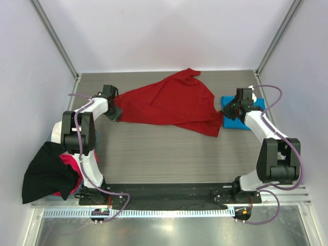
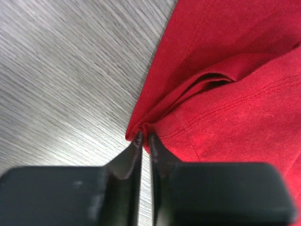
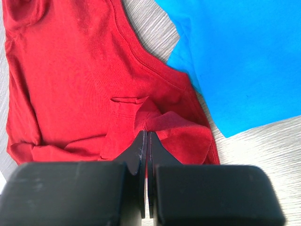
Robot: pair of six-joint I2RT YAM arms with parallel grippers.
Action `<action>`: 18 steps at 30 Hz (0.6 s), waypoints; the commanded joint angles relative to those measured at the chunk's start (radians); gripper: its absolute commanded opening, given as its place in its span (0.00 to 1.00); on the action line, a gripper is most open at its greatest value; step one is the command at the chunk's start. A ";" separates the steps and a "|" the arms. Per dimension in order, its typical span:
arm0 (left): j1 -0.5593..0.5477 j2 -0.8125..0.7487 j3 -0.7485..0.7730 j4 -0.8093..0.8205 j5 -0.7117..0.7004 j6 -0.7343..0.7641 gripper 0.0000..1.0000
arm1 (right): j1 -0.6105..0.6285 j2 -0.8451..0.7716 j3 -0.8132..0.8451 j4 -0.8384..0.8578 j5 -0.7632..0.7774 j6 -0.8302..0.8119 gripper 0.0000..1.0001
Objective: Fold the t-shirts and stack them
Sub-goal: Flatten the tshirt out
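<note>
- Red shirt [image 1: 169, 105] lies spread out across the far half of the table [image 1: 164, 154]. It is pulled long from left to right, with folds and bumps in it.
- Left gripper [image 2: 145, 136] pinches the left tip of the red shirt. Its two fingers are almost closed, with only the thin cloth between them.
- Right gripper [image 3: 147, 136] pinches a small fold at the right side of the red shirt. Its fingers are pressed tight together on the cloth.
- Blue shirt [image 1: 258, 104] lies flat on the far right of the table, under the right arm. The red shirt touches its left edge.
- Black shirt [image 1: 43, 171] sits in a heap at the near left, beside the left arm's base. It hangs past the table's left edge.
- Pink shirt [image 1: 72, 166] peeks out from under the black one.
- Table top is grey-brown, with thin wood lines running left to right.
- White walls [image 1: 164, 31] stand at the back and on both sides.
- Grey metal posts [image 1: 54, 36] lean up at the two back corners.
- Both arms are white with black joints. They stand on a black plate [image 1: 164, 192] at the near edge.
- Shiny metal ledge [image 1: 164, 228] runs along the very front, below the plate.
</note>
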 commanded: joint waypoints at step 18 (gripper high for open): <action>-0.004 -0.269 -0.079 -0.030 0.026 -0.004 0.00 | 0.001 -0.111 0.042 -0.006 -0.013 -0.044 0.01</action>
